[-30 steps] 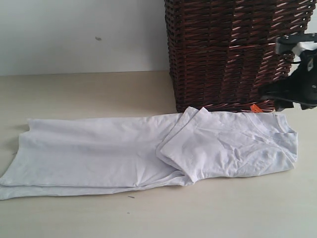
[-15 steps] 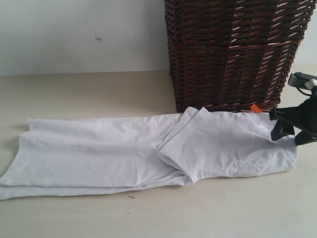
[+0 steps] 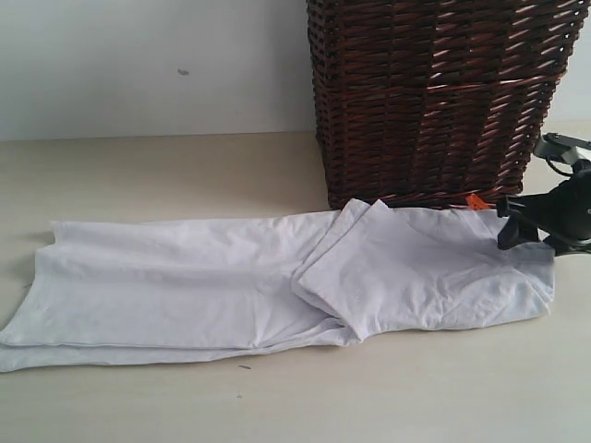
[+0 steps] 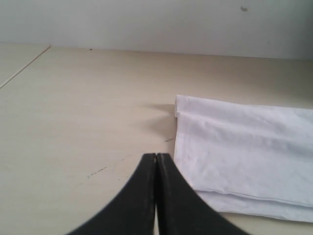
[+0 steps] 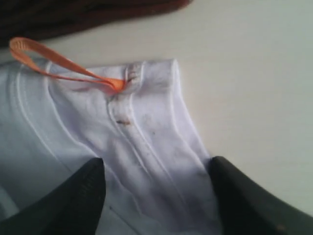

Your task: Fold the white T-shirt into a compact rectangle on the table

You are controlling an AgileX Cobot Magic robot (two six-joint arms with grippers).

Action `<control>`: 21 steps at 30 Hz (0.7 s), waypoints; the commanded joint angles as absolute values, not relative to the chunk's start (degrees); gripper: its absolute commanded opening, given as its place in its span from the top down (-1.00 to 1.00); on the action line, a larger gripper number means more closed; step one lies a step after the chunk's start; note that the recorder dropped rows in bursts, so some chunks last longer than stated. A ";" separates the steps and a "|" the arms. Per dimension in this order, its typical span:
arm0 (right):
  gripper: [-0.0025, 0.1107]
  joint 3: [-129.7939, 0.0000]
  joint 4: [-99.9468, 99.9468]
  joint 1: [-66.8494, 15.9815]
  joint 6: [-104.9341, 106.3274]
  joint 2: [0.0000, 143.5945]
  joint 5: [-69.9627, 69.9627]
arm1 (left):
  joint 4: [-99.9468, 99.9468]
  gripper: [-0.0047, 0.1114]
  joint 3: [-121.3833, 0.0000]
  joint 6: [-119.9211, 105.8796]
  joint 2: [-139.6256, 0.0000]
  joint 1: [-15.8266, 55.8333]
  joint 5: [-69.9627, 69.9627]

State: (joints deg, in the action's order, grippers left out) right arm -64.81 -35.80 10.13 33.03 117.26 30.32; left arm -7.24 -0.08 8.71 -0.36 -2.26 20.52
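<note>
The white T-shirt (image 3: pixel 231 286) lies flat on the table (image 3: pixel 185 175), folded into a long band with a sleeve flap turned over near its middle. Its collar end (image 5: pixel 146 142) points right, and an orange loop (image 5: pixel 58 63) sticks out of the neckline. My right gripper (image 3: pixel 528 238) is down at that collar end. It is open, with one finger on each side of the collar fabric (image 5: pixel 156 164). My left gripper (image 4: pixel 156 155) is shut and empty, just off the shirt's hem corner (image 4: pixel 244 147) over bare table. The exterior view does not show it.
A tall dark brown wicker basket (image 3: pixel 434 101) stands right behind the shirt's collar end, close to my right gripper. The orange loop (image 3: pixel 476 201) lies against its base. A white wall (image 3: pixel 138 65) closes the back. Bare table runs along the front and left.
My right gripper has dropped from in front of the basket onto the shirt's collar end, its jaws still apart. The shirt and the left gripper have not moved.
</note>
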 commanded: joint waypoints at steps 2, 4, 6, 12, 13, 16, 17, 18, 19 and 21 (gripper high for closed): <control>-0.11 -64.40 -37.18 10.34 35.57 122.67 36.42 | -7.44 0.92 0.00 8.96 0.00 -2.27 20.37; -0.11 -64.40 -41.63 10.34 40.26 123.88 41.45 | -7.44 0.92 0.00 8.96 0.00 -2.27 20.37; -0.11 -64.40 -46.22 10.34 45.38 124.53 45.90 | -7.44 0.92 0.00 8.96 0.00 -2.27 20.37; 0.28 -64.40 -47.09 10.34 47.78 124.75 49.02 | -7.44 0.92 0.00 8.96 0.00 -2.27 20.37; 0.60 -64.40 -45.77 10.34 46.84 124.75 49.02 | -7.44 0.92 0.00 8.96 0.00 -2.27 20.37; 0.95 -64.40 -40.69 10.34 42.94 124.75 49.02 | -7.44 0.92 0.00 8.96 0.00 -2.27 20.37; 0.96 -64.40 -38.67 10.34 40.89 124.50 49.02 | -7.44 0.92 0.00 8.96 0.00 -2.27 20.37; 0.96 -64.40 -35.71 10.34 38.20 124.14 49.02 | -7.44 0.92 0.00 8.96 0.00 -2.27 20.37; 0.96 -64.40 -32.31 10.34 34.81 123.43 49.02 | -7.44 0.92 0.00 8.96 0.00 -2.27 20.37; 0.96 -64.40 -18.92 10.48 23.83 120.14 49.73 | -7.44 0.92 0.00 8.96 0.00 -2.27 20.37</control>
